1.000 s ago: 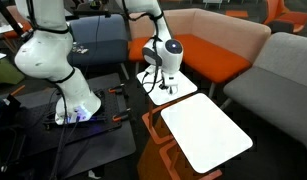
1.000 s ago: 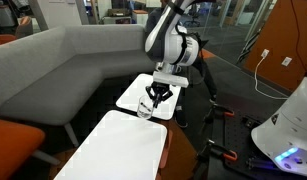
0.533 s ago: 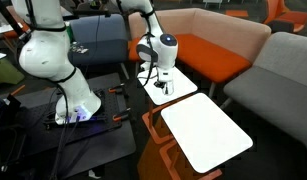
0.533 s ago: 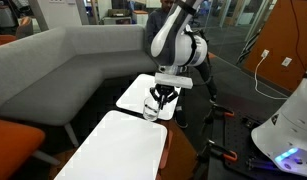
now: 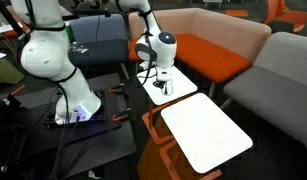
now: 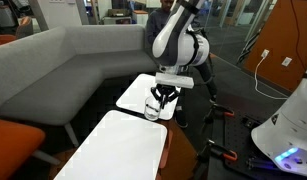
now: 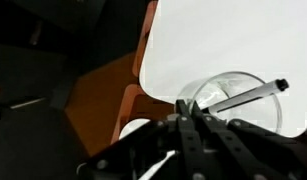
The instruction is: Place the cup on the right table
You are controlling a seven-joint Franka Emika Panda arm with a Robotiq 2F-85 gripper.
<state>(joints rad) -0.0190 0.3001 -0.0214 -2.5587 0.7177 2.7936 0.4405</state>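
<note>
The cup [image 7: 231, 92] is small, clear and pale, with a thin stick leaning in it. In the wrist view my gripper [image 7: 190, 118] has its fingers pressed together on the cup's near rim. In both exterior views the gripper [image 6: 164, 97] [image 5: 160, 85] holds the cup [image 6: 152, 104] just over the smaller white tabletop [image 6: 136, 88] [image 5: 179, 93]. The right table, the larger white square top [image 5: 205, 133] [image 6: 115, 150] with an orange-brown frame, stands right beside it and has nothing on it.
A grey sofa [image 6: 53, 70] runs behind both tables. Orange and grey seats [image 5: 208, 45] stand around them. A white robot base [image 5: 81, 107] with cables sits on the black table. The orange frame [image 7: 113, 90] shows below a white top in the wrist view.
The gripper has shifted a little sideways and slightly up with the cup over the smaller table. It has hardly moved in the last half second.
</note>
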